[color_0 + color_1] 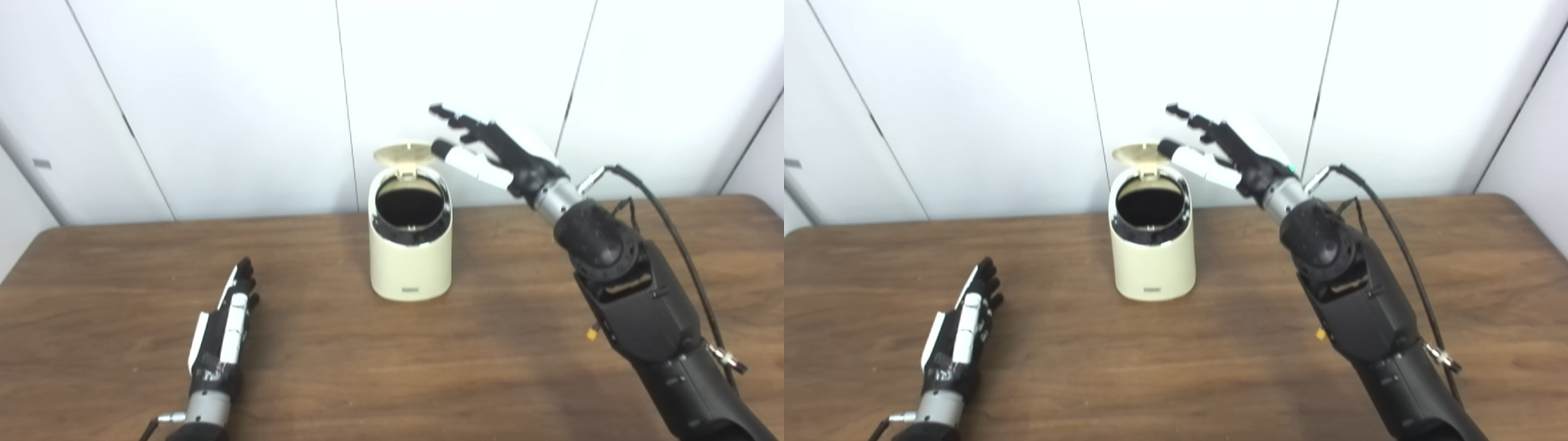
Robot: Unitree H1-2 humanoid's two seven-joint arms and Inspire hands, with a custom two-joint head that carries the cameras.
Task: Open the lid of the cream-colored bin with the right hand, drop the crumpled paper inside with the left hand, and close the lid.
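White wall panels back a brown wooden bench (478,367). Near its far edge stands the cream-colored bin (410,257), its lid (404,153) tipped up and its dark mouth exposed. Right hand (490,150) hovers just beside the lid, fingers spread, holding nothing. Left hand (223,324) is held above bare wood, fingers straight and empty, well apart from the bin.

brown wooden table (306,367), white panelled wall (233,92)

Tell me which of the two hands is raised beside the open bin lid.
The right hand, held in the air with fingers spread just right of the raised lid. The left hand is held above the table, away from the cream-colored bin.
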